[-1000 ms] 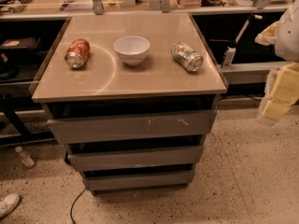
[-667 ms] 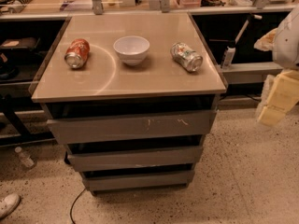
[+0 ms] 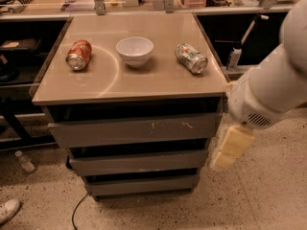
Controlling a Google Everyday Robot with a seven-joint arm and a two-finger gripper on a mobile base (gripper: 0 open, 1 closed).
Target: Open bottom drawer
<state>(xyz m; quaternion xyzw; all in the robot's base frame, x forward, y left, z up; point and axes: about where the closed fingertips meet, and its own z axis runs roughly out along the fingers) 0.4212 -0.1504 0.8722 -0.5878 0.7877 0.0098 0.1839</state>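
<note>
Moved closer, tool (image 3: 232, 147) hangs above-right of shut bottom drawer (image 3: 144, 185); its grip is open.

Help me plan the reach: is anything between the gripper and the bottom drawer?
Nothing visible does. The gripper hangs off the cabinet's right side, level with the middle drawer; the bottom drawer front sits lower left, with only floor between.

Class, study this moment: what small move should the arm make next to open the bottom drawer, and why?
Probably lower the pincer and swing it left toward the bottom drawer. That drawer looks shut, while the pincer hangs beside the cabinet's right side, about level with the middle drawer, touching nothing.
</note>
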